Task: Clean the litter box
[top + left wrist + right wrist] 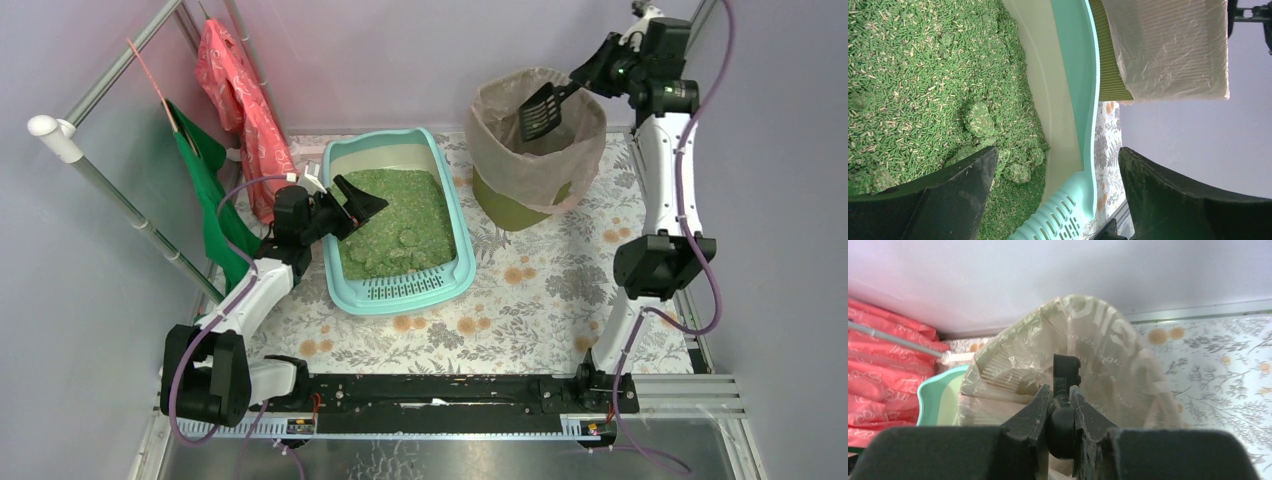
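Grille (405,288) nearest; litter box (453,205) (lengthwise) front-to-back

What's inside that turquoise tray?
The litter box holds green pellets with a few clumps near the grille end. Anything buried under the pellets is hidden.

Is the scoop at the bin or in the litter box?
At the bin: the right gripper holds the scoop over its bagged opening.
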Tool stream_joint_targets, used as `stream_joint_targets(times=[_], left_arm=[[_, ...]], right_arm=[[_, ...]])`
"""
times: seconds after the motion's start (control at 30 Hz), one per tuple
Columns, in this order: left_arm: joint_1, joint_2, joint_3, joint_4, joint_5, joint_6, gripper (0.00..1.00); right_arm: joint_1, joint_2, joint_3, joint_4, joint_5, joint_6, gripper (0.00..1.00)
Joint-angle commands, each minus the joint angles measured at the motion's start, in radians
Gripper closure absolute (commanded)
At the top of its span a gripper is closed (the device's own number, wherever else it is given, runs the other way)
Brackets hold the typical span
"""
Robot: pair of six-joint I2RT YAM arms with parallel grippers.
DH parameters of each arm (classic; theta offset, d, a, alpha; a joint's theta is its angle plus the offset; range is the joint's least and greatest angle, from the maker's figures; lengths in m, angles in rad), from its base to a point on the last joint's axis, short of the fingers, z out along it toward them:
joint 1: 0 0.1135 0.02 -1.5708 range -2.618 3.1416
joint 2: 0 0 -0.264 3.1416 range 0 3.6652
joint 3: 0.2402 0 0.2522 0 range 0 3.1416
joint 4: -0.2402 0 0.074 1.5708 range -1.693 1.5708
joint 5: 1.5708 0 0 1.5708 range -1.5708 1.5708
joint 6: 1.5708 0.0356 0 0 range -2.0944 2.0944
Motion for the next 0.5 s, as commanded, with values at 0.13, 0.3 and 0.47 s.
stream_joint_targets(times=[0.13,0.3,0.47], left_arm=[[-0.003,0.037,0.053,-0.004,0.012,0.036,0.01],[-0.003,0.035,0.110,-0.072,0.000,0.060,0.01],[-0.001,0.015,0.132,-0.083,-0.021,0.062,0.01]], right_arm=[[-0.010,-0.207,-0.035,0.090,0.023,-0.002,1.00],[-0.009,-0.266,-0.091,0.153,-0.060,0.051,1.00],[0.048,-0.325,-0.169,0.192,-0.094,0.060,1.00]])
